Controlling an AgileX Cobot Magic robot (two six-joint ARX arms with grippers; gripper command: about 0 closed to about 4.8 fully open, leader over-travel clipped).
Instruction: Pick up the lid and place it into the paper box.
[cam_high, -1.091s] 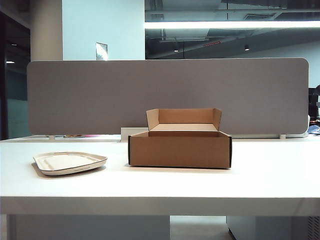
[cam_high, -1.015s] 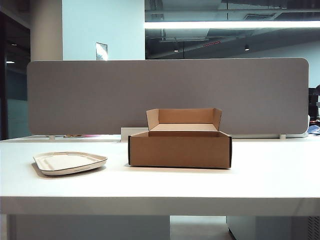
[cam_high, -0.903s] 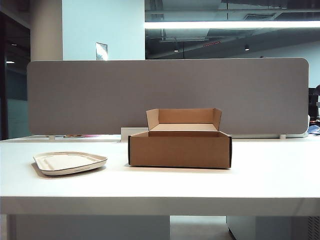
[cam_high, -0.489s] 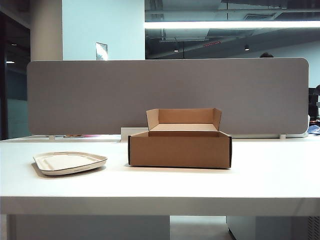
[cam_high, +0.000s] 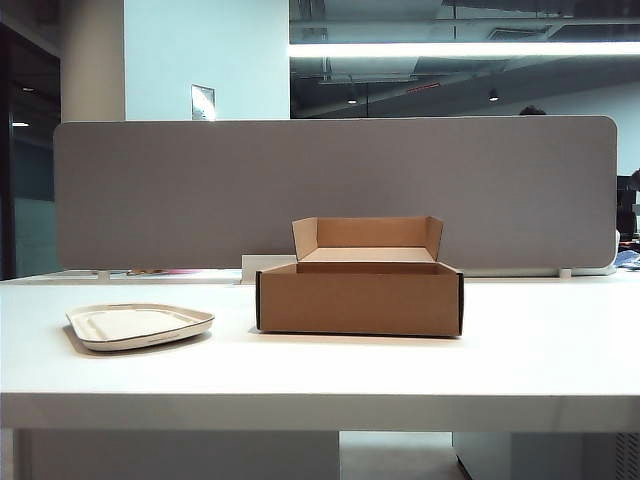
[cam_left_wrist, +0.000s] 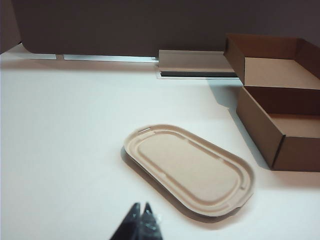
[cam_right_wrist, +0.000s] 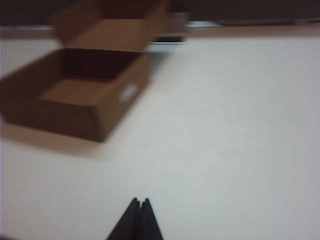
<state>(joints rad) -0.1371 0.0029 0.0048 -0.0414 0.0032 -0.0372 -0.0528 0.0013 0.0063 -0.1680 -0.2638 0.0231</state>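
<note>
The off-white ridged lid (cam_high: 140, 325) lies flat on the white table, left of the paper box (cam_high: 360, 298). The brown box stands open in the middle with its flaps upright at the far edge, and nothing shows inside it. In the left wrist view the lid (cam_left_wrist: 189, 169) lies just beyond my left gripper (cam_left_wrist: 140, 206), whose tips are pressed together, shut and empty. The box (cam_left_wrist: 280, 117) sits beside the lid. My right gripper (cam_right_wrist: 139, 201) is shut and empty too, well short of the box (cam_right_wrist: 80, 95) in a blurred view. Neither arm shows in the exterior view.
A grey partition (cam_high: 335, 192) runs along the far side of the white table (cam_high: 520, 350). A low white rail (cam_left_wrist: 195, 62) lies at its foot behind the box. Bare tabletop stretches to the right of the box.
The lid and the box have not moved in the exterior view. A head has appeared above the partition at the right.
</note>
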